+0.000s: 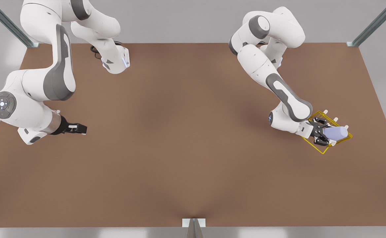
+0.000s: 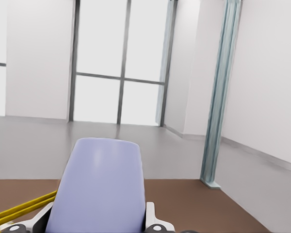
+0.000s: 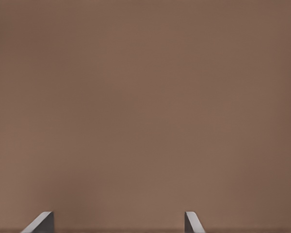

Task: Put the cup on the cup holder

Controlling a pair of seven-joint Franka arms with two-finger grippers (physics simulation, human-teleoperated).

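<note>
The lavender-blue cup [image 1: 336, 133] lies on its side over the yellow wire cup holder [image 1: 321, 149] at the front view's right, between the holder's white-tipped pegs [image 1: 335, 119]. My left gripper [image 1: 326, 134] is shut on the cup at its wider end. In the left wrist view the cup [image 2: 99, 189] stands between the fingers [image 2: 154, 222], with yellow wires of the cup holder [image 2: 19, 208] beside it. Whether the cup touches a peg is hidden. My right gripper [image 1: 80, 128] waits open over bare table at the front view's left, its fingertips [image 3: 41, 223] wide apart.
The brown table [image 1: 186, 148] stretches between the two arms. Metal frame posts [image 1: 371, 26] stand at its far corners, and one [image 2: 218, 121] rises just past the table edge beyond the cup. A small bracket [image 1: 193, 223] sits at the near edge.
</note>
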